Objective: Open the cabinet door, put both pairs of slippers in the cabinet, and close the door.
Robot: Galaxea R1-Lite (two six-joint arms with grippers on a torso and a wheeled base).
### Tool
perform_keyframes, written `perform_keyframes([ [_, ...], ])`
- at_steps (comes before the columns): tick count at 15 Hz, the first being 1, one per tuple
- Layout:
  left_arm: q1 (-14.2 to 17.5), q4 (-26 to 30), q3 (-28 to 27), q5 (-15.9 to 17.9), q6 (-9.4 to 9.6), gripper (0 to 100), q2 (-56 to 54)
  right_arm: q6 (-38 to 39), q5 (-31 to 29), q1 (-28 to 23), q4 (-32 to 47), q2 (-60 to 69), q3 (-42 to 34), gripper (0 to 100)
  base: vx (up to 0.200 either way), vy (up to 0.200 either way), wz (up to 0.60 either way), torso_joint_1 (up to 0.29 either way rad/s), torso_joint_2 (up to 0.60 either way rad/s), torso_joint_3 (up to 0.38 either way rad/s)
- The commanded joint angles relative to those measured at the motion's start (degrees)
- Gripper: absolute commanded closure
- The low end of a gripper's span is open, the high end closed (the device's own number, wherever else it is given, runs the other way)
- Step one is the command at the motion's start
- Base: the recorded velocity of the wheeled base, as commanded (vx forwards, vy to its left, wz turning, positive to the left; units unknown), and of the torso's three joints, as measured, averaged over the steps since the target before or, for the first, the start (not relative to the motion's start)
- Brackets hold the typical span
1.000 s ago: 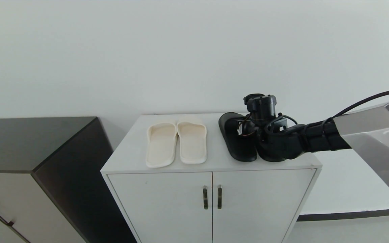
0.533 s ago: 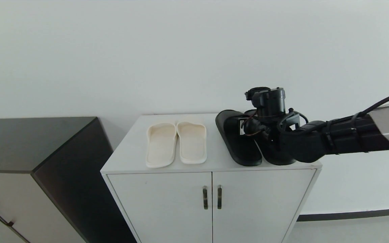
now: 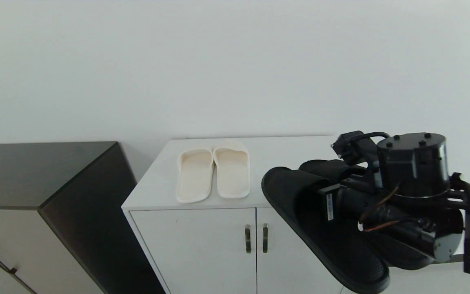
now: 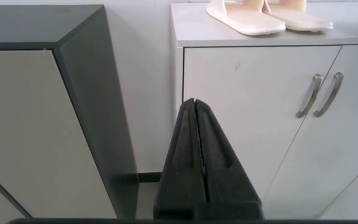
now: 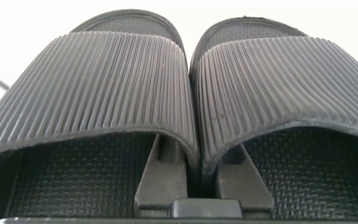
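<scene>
Head view: right hand (image 3: 324, 200) is up in the air, clamped on the pair of black slippers (image 3: 333, 245). The soles tilt down and away from the wrist, toes ahead of the hand. Beyond the hand stands the white cabinet (image 3: 194, 245), both doors shut, the two handles (image 3: 256, 238) side by side at the middle seam. The white slippers (image 3: 213, 173) lie paired on the cabinet top, well to the left of the hand. A dark cabinet (image 3: 35, 175) stands farther left.

Left wrist view: left hand (image 4: 196, 109) has its fingers pressed together, holding nothing. It sits low. Ahead of it are the white cabinet (image 4: 247, 112) and the dark cabinet (image 4: 42, 124). The white slippers (image 4: 266, 15) are up above the hand, the handles (image 4: 321, 94) off to one side.

Right wrist view: the black slippers (image 5: 104, 81) sit right against the hand. One of the fingers (image 5: 160, 180) goes under each ribbed strap, pinching the two inner edges together.
</scene>
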State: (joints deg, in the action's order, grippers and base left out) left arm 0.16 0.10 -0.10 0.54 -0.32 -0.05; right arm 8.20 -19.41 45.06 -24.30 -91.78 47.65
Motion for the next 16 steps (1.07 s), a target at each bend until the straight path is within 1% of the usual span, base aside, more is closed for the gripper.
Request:
perform_keyframes([
  [1,0.02,-0.01,0.01,-0.01,-0.03,100,0.05,0.06,0.16,1.61,-0.14,4.51,-2.39,100,0.0,0.0,0.0,0.0,0.0,0.0],
  [2,0.02,-0.01,0.01,-0.01,-0.03,100,0.05,-0.03,0.07,1.88,-0.14,3.98,-2.48,100,0.0,0.0,0.0,0.0,0.0,0.0],
  [13,0.02,-0.01,0.01,-0.01,0.14,100,0.05,-0.65,0.69,1.88,-0.31,3.98,-5.03,100,-0.2,0.0,0.0,-0.001,0.0,0.002],
  [14,0.02,-0.01,0.01,-0.01,0.14,100,0.05,-0.65,0.77,1.88,-0.31,3.98,-5.11,100,0.0,0.0,0.0,0.0,0.0,0.0],
  [16,0.02,-0.01,0.01,-0.01,0.14,100,0.05,-0.65,1.57,1.88,-0.31,3.98,-5.47,100,0.0,-0.2,0.0,0.0,-0.01,0.009],
])
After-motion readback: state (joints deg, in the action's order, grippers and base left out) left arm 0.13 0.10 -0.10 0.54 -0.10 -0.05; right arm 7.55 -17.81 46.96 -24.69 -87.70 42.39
